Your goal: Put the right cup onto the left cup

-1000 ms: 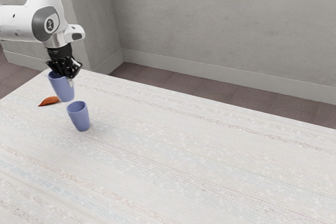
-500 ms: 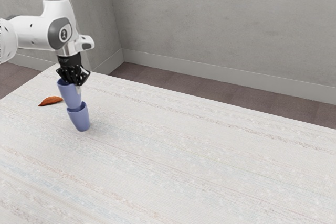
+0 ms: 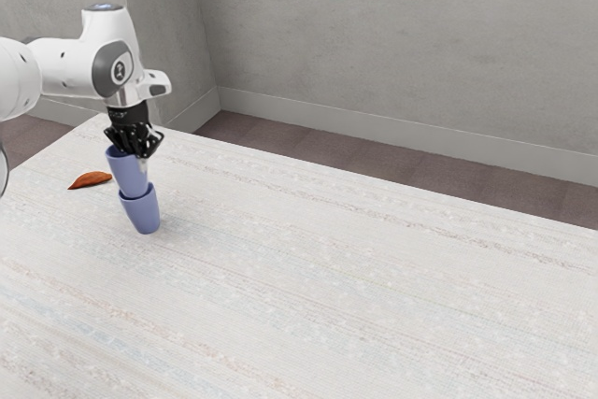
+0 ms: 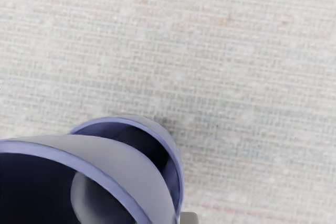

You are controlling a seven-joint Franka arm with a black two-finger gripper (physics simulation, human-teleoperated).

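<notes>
From where I stand, going by the exterior view left to right, there is 1 orange-brown leaf-like thing lying on the pale surface; next comes the upper cup, roughly upright, its base at or just inside the mouth of the lower cup, which stands on the surface; the claw is narrowed on the upper cup's wall, with 1 finger outside and the other, it seems, inside the rim.

The step in hand looks to be the lowering of 1 cup into the other; I cannot tell whether it is fully seated; the next move calls for easing straight down until it settles, then parting the fingers and rising cleanly; a sideways drag could jam the 2 rims or tip the lower cup.
</notes>
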